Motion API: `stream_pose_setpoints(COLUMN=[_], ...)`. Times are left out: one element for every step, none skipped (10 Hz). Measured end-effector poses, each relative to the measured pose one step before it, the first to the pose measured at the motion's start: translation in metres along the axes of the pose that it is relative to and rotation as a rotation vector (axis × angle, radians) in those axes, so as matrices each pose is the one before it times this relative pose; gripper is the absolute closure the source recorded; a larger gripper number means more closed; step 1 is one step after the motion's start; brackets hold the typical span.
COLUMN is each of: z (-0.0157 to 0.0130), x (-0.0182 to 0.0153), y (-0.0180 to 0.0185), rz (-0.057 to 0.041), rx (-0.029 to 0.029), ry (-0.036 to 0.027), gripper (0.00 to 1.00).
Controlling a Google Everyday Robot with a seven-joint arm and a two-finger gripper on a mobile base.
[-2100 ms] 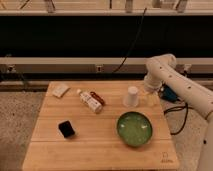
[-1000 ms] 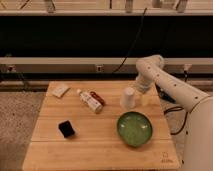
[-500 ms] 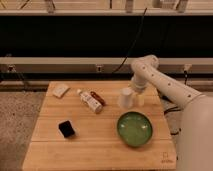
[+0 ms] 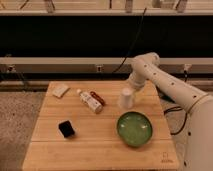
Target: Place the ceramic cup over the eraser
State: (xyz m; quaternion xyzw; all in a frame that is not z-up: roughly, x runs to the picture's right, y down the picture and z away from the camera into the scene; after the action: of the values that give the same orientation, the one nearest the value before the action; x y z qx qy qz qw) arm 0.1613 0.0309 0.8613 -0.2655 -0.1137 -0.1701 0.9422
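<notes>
Claw (image 4: 131,90) sits far right, at the ceramic cup (image 4: 126,99). Bottle (image 4: 90,101) lies across the line from cup to eraser (image 4: 66,128). Green bowl (image 4: 134,128) blocks near right. Bare surface (image 4: 97,145) between bowl and eraser.

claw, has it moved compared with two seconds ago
Yes. The claw has swung left, from near the right edge of the table to right by the ceramic cup. The green bowl stayed put.

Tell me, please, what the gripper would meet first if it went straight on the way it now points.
Most likely the ceramic cup: the gripper points down at it from just behind its top. Whether they touch is unclear.
</notes>
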Motion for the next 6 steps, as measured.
stream_pose_setpoints(z=[0.00082,0.00236,0.00219,0.00196,0.00202,0.00242], x=[-0.00494,-0.00549,-0.00374,-0.00194,-0.00096,-0.00099], y=[-0.00415,-0.00445,-0.00358,-0.00228,-0.00095,-0.00116], rz=[-0.01223,-0.01563,-0.01311,-0.00986,-0.00855,-0.00953], rx=[0.00530,0.00038,-0.00153,-0.00325,-0.00798,-0.00986], ry=[-0.00332,-0.00382,-0.00166,-0.00023,0.00038,-0.00055], gripper=[0.20,0.20,0.20,0.20,0.20,0.24])
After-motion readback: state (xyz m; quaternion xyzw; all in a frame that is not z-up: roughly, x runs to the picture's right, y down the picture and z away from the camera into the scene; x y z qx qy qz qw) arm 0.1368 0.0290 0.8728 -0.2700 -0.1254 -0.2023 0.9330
